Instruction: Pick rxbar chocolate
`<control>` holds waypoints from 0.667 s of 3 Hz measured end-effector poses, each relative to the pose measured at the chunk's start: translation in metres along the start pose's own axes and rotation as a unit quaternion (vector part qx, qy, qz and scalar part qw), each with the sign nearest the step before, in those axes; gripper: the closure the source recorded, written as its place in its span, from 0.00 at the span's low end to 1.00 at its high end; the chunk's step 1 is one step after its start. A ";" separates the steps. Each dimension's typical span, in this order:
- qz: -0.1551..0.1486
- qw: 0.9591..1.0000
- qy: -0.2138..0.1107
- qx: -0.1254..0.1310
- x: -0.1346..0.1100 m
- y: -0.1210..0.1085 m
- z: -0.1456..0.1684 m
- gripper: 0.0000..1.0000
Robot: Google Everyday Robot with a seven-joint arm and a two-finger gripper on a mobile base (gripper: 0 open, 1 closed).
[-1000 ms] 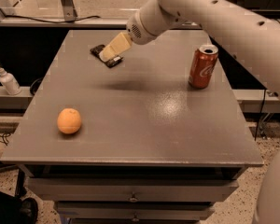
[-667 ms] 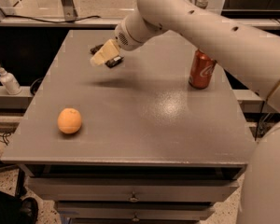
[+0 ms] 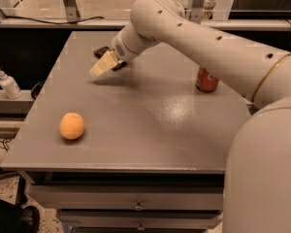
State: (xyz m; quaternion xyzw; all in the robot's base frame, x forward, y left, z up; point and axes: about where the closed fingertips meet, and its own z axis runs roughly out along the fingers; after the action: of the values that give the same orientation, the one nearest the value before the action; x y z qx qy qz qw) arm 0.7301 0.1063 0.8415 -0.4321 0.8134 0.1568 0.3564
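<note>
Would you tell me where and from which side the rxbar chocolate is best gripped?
Grip the rxbar chocolate across its short width, near the middle, coming from above. It is thin and lies flat on the table, so probably only its long edges offer a hold. The gripper is just in front of it at the table's far left, hiding its middle.

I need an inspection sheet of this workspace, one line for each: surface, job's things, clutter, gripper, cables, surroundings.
Surface: grey table, flat top.
Job's things: dark snack bar at the far left of the table, partly hidden by the gripper.
Clutter: orange near the front left; red soda can at the right, partly behind the arm.
Gripper: low over the table, beside the snack bar.
Cables: dark cable behind the table.
Surroundings: white pump bottle on a ledge at the left.
</note>
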 end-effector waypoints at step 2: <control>-0.002 1.000 0.002 -0.003 0.009 -0.011 0.019 0.41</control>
State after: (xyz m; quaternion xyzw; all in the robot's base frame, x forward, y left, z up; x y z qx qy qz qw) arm 0.7441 0.1049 0.8227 -0.4347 0.8128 0.1579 0.3541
